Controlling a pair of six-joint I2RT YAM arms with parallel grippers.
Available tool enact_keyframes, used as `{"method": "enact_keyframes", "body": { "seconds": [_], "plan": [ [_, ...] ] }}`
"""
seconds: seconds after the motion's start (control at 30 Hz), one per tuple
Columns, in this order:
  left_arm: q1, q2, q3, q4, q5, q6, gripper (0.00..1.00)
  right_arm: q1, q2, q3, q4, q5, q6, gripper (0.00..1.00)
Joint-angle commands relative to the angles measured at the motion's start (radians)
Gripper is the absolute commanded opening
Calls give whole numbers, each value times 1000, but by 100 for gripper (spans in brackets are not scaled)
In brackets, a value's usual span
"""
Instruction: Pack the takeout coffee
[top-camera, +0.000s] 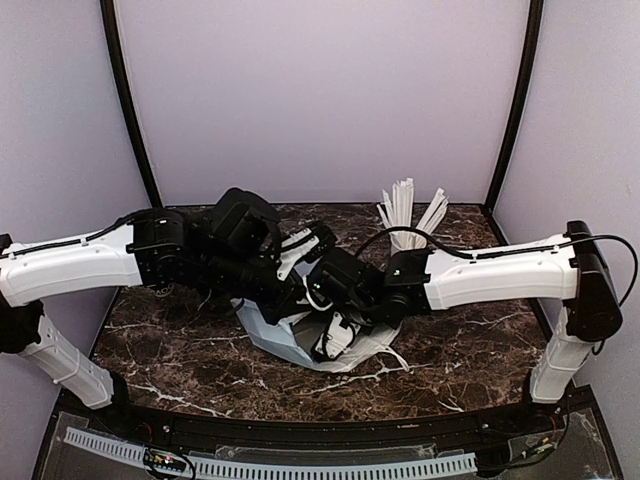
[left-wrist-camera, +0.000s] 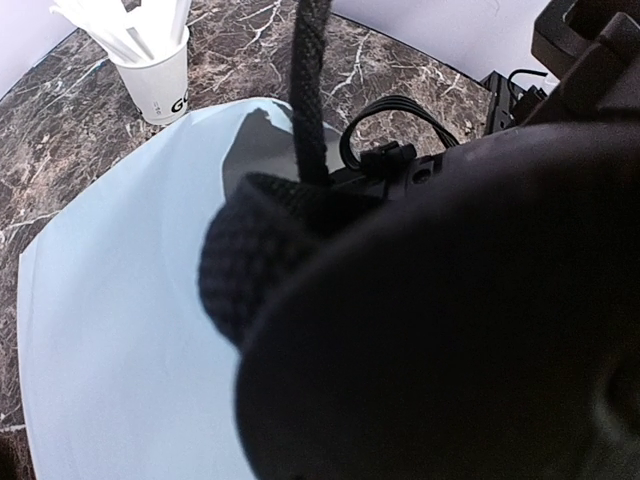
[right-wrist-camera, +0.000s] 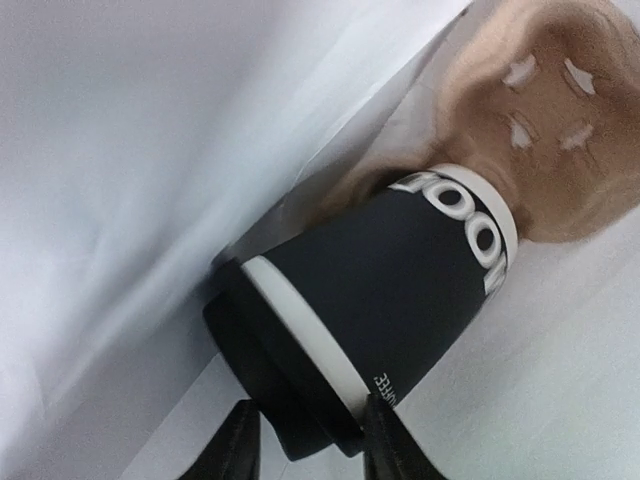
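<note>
I see a dark navy paper takeout coffee cup with white bands, white lettering and a round black plastic lid. The pale blue bag is plain, and the bench is dark brown, white-veined marble.

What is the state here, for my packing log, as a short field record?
cup: coffee cup inside the bag, black lid on, lid end nearest the right jaws
bag: pale, on the marble table
right jaws: either side of the lid; grip unclear
left jaws: shut, hidden from view
beside cup: brown item, blurred
beyond bag: white cup of sticks, upright
</note>
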Motion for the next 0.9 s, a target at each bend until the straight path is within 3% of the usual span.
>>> {"method": "enact_keyframes", "body": {
  "seconds": [0.0, 0.47, 0.87],
  "plan": [
    [-41, -28, -31, 45, 163, 60, 0, 20, -20, 42, 102, 15, 1, 31],
    [-6, -63, -71, 57, 64, 74, 0, 168, -127, 187, -325, -33, 287, 25],
    [4, -41, -44, 71, -43, 78, 0, 254, -57, 508, -746, -186, 621, 25]
  ]
}}
